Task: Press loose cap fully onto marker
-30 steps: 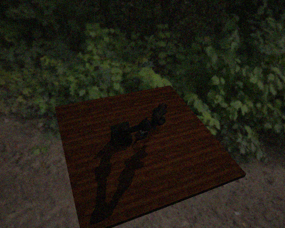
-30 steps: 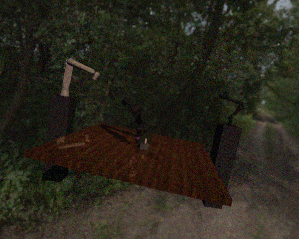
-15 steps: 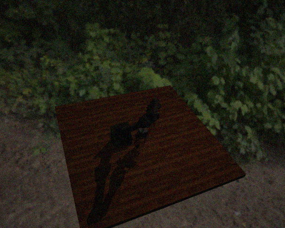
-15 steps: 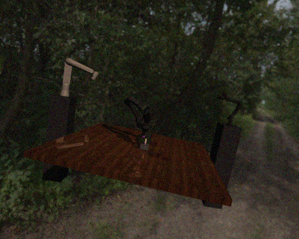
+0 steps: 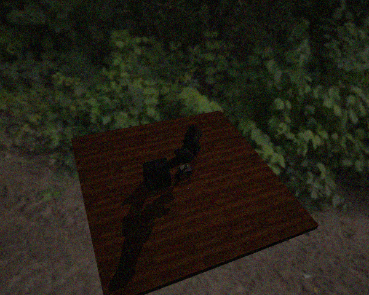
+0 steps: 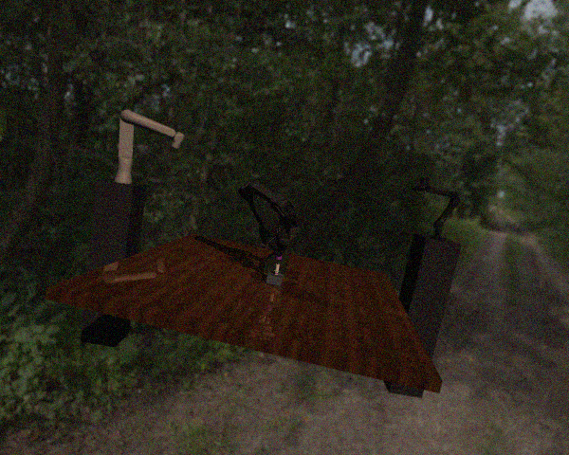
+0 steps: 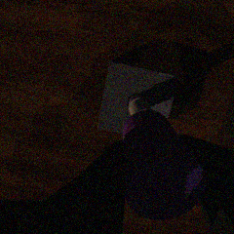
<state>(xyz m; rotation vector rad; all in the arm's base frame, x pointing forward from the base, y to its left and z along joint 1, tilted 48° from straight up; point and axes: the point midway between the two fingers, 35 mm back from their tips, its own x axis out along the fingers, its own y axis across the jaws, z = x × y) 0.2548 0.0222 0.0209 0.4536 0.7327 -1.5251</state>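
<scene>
From my exterior feed the marker [image 6: 277,268] shows as a short pale stick standing upright in a small grey holder block [image 6: 274,280], which sits on the reddish wood-grain desk [image 6: 343,323] near its middle. Right above the marker's tip I see a small purple piece, the cap [image 6: 278,257], held in line with the marker. Whether the cap touches the tip or sits just over it I cannot tell; the light is poor and the parts are small.

On the wrist feed the holder block [image 7: 128,95] is a pale grey square seen from above, with the whitish marker [image 7: 133,105] rising out of it. The cap [image 7: 128,126] shows only as a faint purple edge at the rim of the dark mass filling the lower part of that view.

The claw [image 6: 278,253] is clamped on the cap and points straight down over the block. The dark arm [image 6: 265,210] rises from the far part of the desk, arches over in a tight bend and drops to the claw. In the top view the arm [image 5: 190,139] is a black shape reaching from the far side toward the block [image 5: 185,168], with long shadows trailing across the desk [image 5: 242,203] toward the near-left corner.
</scene>
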